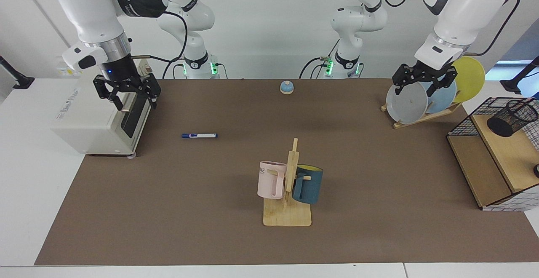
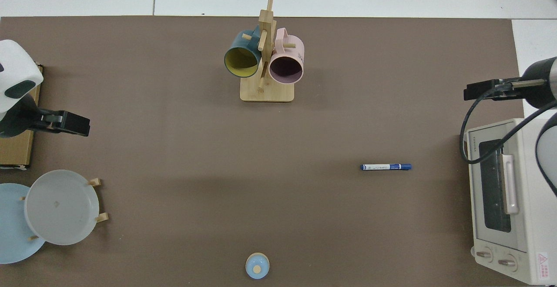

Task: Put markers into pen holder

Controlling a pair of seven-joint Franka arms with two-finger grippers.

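The marker (image 1: pixel 199 135) is lying on the brown mat (image 1: pixel 189 210); the right gripper (image 1: pixel 126 94) is hovering open by the toaster oven (image 1: pixel 90 120), the left gripper (image 1: pixel 424 83) open beside the plates (image 1: pixel 406 102).
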